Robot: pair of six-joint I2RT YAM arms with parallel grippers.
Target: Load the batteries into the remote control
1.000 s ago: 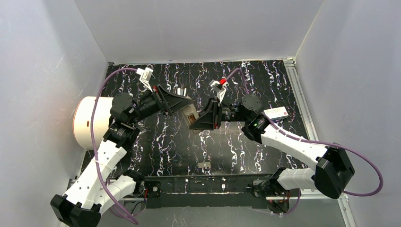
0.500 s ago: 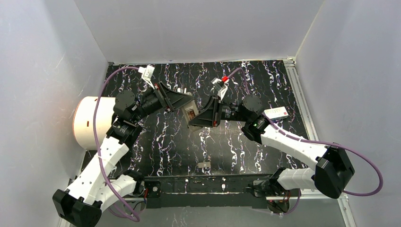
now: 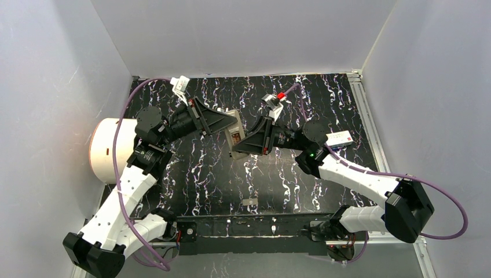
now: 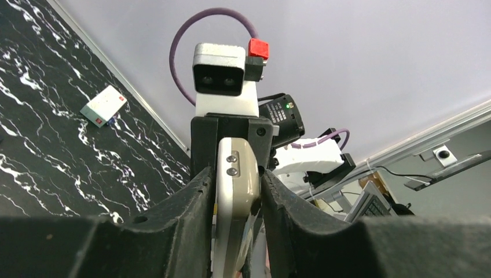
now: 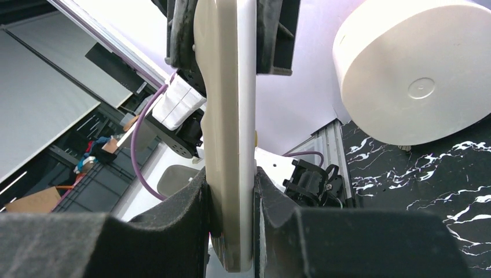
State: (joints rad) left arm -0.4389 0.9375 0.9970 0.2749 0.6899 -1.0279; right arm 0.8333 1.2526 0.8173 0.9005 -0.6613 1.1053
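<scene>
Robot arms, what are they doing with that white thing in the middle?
The two arms are holding a remote between them, up above the black table. The left claw pinches one end and the right claw pinches the other. Two white batteries show on the table just behind the remote, so none have gone in that I can see. A round white tub sits at the table's left edge.

the top view is bright and evenly lit from above, its pale walls [image 3: 243, 35] nearly washed out, with only soft shadows on the dark surface [image 3: 272, 179] and a warm orange glow along the left rim of the drum [image 3: 107, 152]. in both wrist views the near end effector fingers [image 4: 168, 231] are dim and blurred, while the drum glares almost white in the right one.
</scene>
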